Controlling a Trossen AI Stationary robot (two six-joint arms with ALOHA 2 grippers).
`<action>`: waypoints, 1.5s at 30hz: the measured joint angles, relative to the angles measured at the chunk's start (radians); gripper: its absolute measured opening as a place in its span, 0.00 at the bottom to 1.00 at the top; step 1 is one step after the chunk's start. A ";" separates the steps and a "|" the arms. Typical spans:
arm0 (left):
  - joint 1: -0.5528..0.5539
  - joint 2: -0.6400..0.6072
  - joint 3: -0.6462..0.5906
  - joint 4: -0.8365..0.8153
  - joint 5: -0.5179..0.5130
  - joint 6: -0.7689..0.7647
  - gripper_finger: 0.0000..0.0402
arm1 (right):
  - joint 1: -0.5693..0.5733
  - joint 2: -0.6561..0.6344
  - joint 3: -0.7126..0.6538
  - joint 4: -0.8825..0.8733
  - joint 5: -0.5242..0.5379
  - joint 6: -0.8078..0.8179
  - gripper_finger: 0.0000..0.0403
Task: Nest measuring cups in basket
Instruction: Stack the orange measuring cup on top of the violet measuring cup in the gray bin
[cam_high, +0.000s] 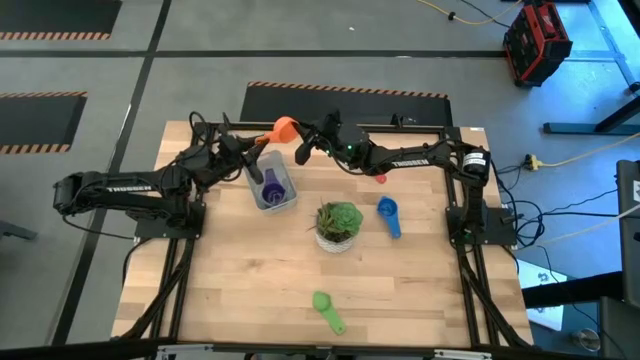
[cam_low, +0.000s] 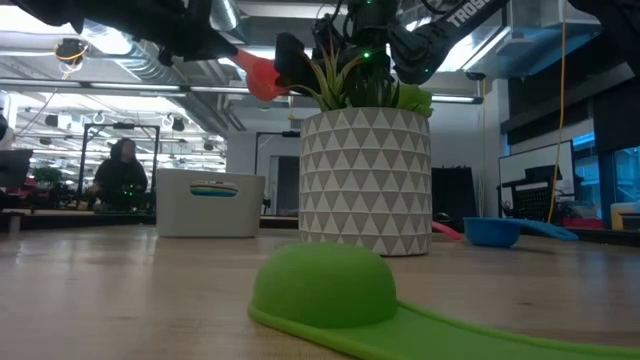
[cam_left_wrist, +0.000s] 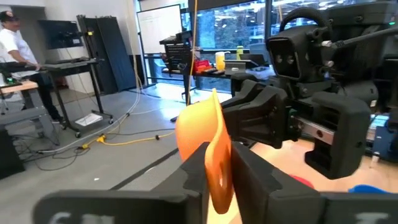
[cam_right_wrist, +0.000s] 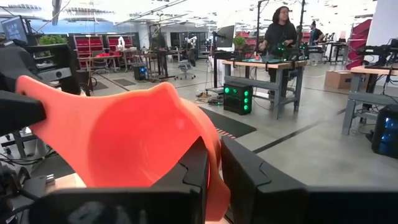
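Both tools, left (cam_high: 262, 143) and right (cam_high: 303, 148), clamped on orange cup (cam_high: 285, 128) above far surface edge. Purple cup (cam_high: 272, 186) already in basket (cam_high: 283, 203). Green cup (cam_high: 326, 309), blue cup (cam_high: 388, 214) left outside.

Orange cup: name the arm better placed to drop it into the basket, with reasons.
Left, probably. Both the left gripper and the right gripper pinch the orange cup, but the left arm reaches right over the basket.
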 joint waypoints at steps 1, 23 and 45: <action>0.000 0.000 0.000 0.001 0.002 -0.002 0.10 | 0.000 0.000 0.000 0.001 0.000 0.000 0.10; -0.001 0.001 0.000 -0.002 0.026 0.006 0.01 | 0.000 0.000 0.000 0.003 0.001 0.006 0.15; 0.000 0.001 0.000 -0.004 0.003 0.005 0.00 | -0.013 0.000 0.000 -0.003 -0.073 0.031 0.40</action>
